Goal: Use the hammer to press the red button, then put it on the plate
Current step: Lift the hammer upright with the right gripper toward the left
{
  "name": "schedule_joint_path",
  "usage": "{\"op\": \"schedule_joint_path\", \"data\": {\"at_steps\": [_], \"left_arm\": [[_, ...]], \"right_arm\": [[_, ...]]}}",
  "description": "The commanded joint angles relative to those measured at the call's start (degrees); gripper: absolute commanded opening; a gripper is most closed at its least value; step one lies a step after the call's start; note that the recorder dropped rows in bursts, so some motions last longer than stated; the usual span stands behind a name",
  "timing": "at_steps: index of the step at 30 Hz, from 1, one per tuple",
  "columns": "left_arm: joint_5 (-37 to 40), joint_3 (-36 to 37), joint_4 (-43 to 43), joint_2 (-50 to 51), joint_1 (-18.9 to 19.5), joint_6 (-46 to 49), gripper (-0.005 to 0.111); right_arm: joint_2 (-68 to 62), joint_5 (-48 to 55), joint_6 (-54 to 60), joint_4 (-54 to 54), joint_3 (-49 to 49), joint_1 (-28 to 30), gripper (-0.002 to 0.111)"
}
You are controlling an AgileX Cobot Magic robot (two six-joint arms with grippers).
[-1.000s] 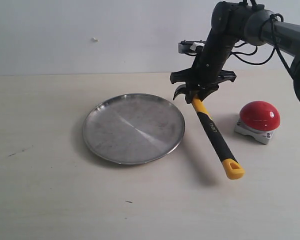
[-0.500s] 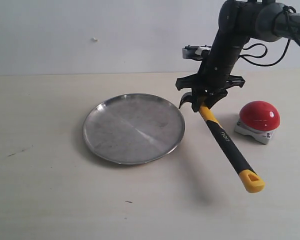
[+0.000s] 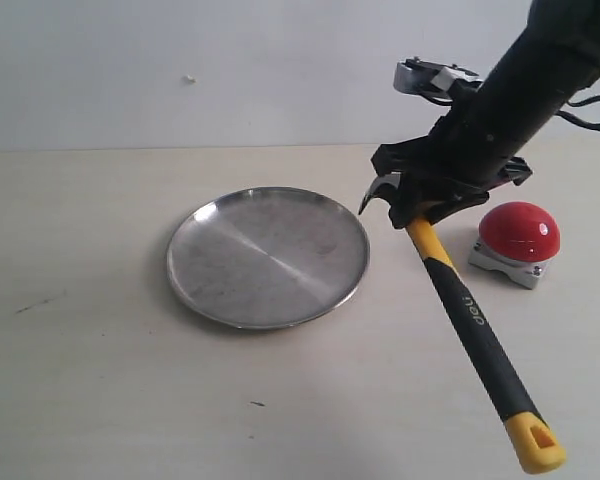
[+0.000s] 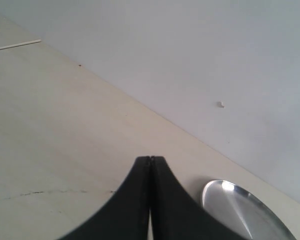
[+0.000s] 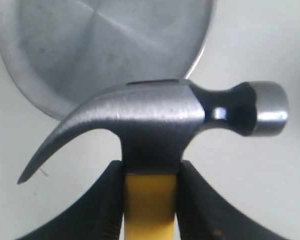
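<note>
Clamping the yellow neck just under the head, the right gripper holds the hammer, claw end pointing at the plate beside its rim, handle slanting away. The red button sits past the hammer from the plate. The left gripper, fingers pressed together, holds nothing.

Pale beige tabletop, faint dark scuffs, plain light grey wall behind, soft even light
</note>
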State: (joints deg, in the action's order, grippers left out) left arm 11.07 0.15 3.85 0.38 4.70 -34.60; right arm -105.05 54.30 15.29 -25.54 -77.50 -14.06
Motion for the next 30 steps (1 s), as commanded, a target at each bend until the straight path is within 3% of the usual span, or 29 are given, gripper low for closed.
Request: {"op": "schedule_joint_path", "data": {"at_steps": [1,6,13,17,23,30], "left_arm": [[-0.19,-0.15,-0.02,-0.38,-0.23,0.15,0.000],[-0.19,-0.15,-0.02,-0.38,-0.23,0.15,0.000],[-0.19,-0.15,-0.02,-0.38,-0.23,0.15,0.000],[-0.19,-0.15,-0.02,-0.38,-0.23,0.15,0.000],[-0.19,-0.15,-0.02,-0.38,-0.23,0.15,0.000],[-0.32,-0.15,-0.02,-0.38,-0.23,0.14,0.000]], "right_arm": [[9.62,-4.60,3.32,-4.39,9.75,0.04,0.000],[23.85,-9.84,12.15,-14.82,24.08,0.04,0.000],[34.41,-8.26,14.17,-19.40,29.45,0.04,0.000],[39.11,-9.79,21.70,-31.01,33.99,0.04,0.000],[39.36,-11.12,49.02,-61.80,43.27,0.04,0.000],[38.92,-6.83,54.23,-69.62,43.37,0.04,0.000]]}}
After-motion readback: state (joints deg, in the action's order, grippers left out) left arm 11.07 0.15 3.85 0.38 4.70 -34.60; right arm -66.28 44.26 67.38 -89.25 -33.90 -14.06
